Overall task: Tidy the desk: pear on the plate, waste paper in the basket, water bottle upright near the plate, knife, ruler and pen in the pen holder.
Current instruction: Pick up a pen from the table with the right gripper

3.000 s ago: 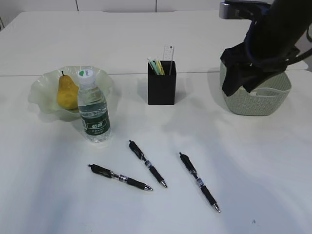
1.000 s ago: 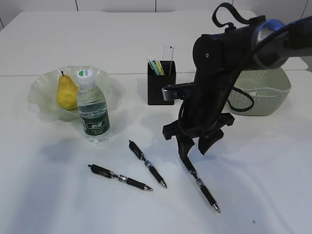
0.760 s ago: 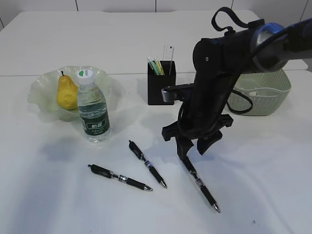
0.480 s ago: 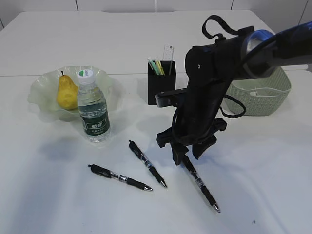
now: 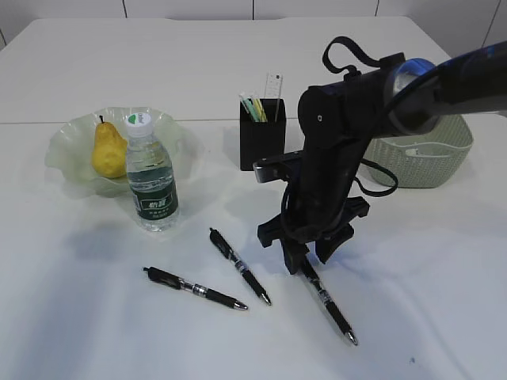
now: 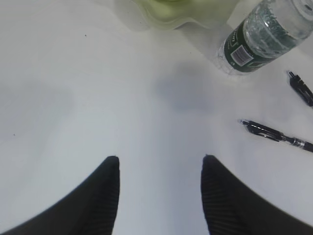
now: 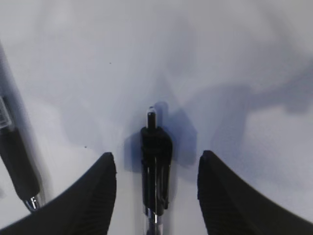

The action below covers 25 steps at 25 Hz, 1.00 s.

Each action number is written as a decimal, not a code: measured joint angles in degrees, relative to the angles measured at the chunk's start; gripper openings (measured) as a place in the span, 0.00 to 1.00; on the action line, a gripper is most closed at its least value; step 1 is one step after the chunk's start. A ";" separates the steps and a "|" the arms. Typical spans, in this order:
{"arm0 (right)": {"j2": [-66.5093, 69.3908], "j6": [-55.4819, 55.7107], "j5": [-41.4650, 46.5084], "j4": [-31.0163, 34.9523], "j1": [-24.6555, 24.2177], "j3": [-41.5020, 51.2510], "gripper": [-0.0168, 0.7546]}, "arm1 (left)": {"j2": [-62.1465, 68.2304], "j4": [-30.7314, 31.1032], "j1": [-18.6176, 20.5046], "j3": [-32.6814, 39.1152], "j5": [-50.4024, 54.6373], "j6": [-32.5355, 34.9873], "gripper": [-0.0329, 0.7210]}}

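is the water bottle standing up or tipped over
Upright. The water bottle stands on its base on the desk, white cap on top, just in front of the plate holding the pear.

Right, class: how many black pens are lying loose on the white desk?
3. The middle pen lies nearest the water bottle; the left pen beside it; the right pen has its top end between the right gripper fingers. None looks hidden.

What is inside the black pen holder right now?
Sticking out of the pen holder are the clear ruler and a few pale green and yellow sticks. Their lower parts, and anything shorter, are hidden by its walls.
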 joint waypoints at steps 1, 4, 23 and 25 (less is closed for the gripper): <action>0.25 0.00 -0.09 -0.05 0.00 0.00 0.54 | 0.00 0.00 0.00 0.00 0.00 0.00 0.55; 0.62 0.00 -0.09 -0.15 0.00 0.00 0.54 | 0.00 0.00 0.00 0.00 0.00 0.00 0.55; 1.07 -0.31 -0.09 -0.05 0.00 0.00 0.15 | 0.00 0.00 0.00 0.00 -0.28 0.00 0.55; 1.07 -0.69 -0.09 -0.05 0.00 0.00 0.15 | 0.00 0.00 0.00 0.00 -0.28 -0.09 0.55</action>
